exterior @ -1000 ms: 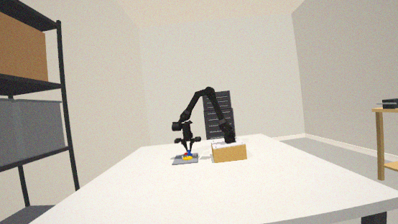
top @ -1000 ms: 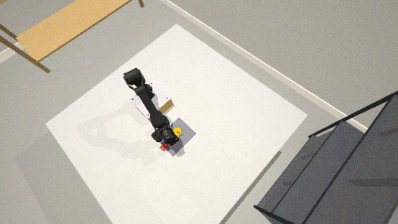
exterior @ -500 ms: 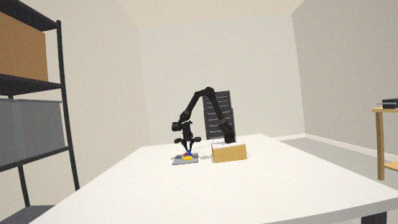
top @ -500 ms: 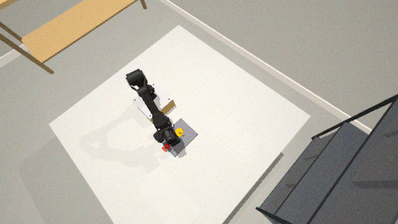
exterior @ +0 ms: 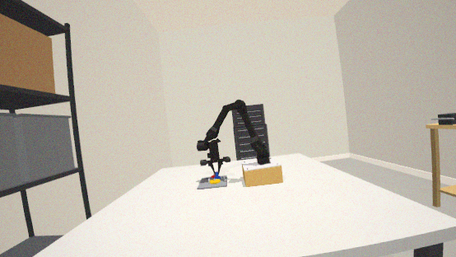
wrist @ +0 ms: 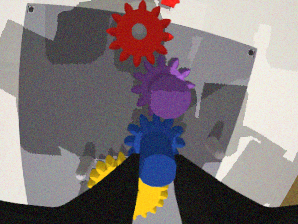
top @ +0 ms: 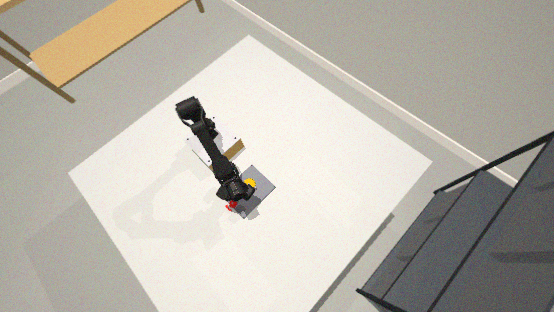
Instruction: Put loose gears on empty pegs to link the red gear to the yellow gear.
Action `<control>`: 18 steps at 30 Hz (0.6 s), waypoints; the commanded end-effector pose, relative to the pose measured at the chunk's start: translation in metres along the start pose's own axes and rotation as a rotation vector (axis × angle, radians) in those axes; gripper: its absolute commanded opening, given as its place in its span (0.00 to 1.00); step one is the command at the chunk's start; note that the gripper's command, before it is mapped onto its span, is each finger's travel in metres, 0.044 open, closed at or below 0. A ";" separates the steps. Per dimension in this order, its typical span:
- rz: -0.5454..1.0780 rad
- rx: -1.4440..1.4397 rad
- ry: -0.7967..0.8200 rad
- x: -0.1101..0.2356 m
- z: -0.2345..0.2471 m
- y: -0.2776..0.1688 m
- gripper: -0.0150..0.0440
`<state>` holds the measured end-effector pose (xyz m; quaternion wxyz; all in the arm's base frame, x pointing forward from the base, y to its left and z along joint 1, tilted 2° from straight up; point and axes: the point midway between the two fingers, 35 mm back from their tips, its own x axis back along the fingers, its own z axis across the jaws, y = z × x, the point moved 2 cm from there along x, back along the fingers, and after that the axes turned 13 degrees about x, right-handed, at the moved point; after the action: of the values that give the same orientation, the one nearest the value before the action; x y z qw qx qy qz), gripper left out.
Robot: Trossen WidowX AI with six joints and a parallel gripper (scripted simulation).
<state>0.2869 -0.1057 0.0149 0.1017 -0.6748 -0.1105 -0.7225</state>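
The grey board (top: 265, 187) (exterior: 202, 185) (wrist: 50, 110) lies under my gripper (exterior: 216, 173) (wrist: 156, 160), which is shut on the handle of a blue gear (exterior: 216, 176) (wrist: 157, 150). The red gear (top: 233, 204) (wrist: 125, 37) is on its peg at the far side. A purple gear (wrist: 170, 102) with a round handle stands on the board between the red and blue gears, close to both. The yellow gear (top: 250, 183) (exterior: 215, 181) (wrist: 150, 201) is partly hidden behind the blue gear and fingers; its stripe is not visible. I cannot tell whether the blue gear sits flat.
Empty pegs (wrist: 85, 169) (wrist: 216, 144) stand to the left and right of the blue gear. The red arrow (wrist: 170, 2) lies beyond the board's far edge. The arm's wooden base block (top: 235, 149) (exterior: 263, 175) stands beside the board on the white table (top: 340, 165) (exterior: 230, 218).
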 end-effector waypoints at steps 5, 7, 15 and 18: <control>0.000 -0.030 0.000 -0.002 0.001 -0.001 0.25; 0.000 -0.078 0.000 -0.002 0.001 -0.001 0.25; 0.000 -0.298 0.000 -0.003 -0.001 0.000 0.25; 0.000 -0.380 0.000 -0.003 0.000 0.000 0.25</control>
<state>0.2871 -0.1054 0.0129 0.0015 -0.6818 -0.0044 -0.7316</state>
